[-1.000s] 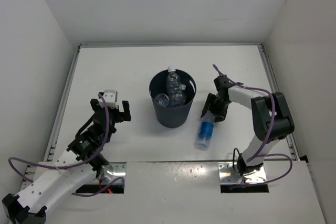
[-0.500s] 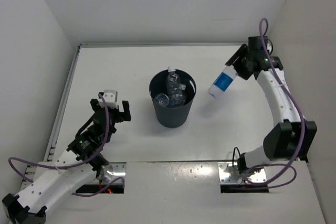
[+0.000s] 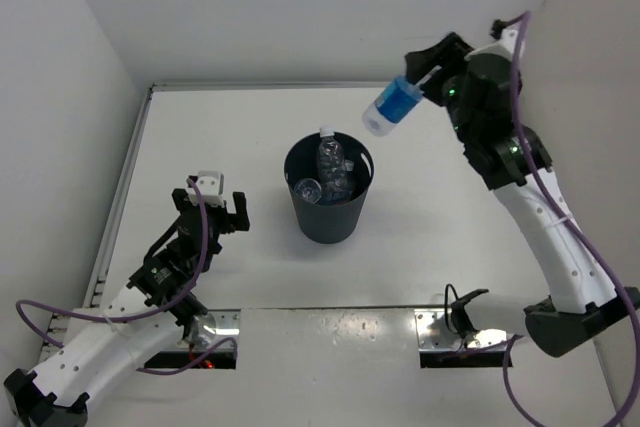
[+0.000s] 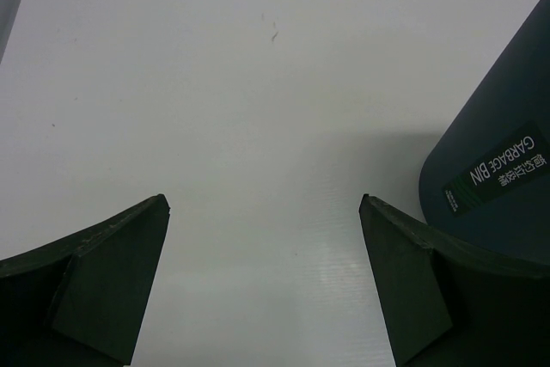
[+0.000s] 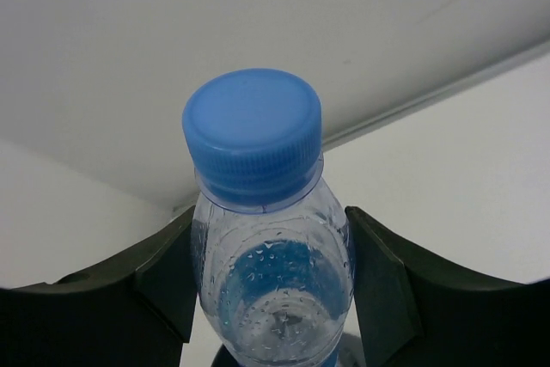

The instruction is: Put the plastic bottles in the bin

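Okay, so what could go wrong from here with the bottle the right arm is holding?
1. The bottle hangs tilted, off to the right of the bin. If it were let go here, it would likely miss.
2. The right gripper pinches it on the tapered shoulder just below the cap, so it might slip.
3. The bottles inside reach the rim, one poking above it, so a high drop could bounce out.

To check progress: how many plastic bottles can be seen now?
4. A blue-capped bottle is held in the air by the right pincer; three bottles sit inside the bin. Others may be hidden below.
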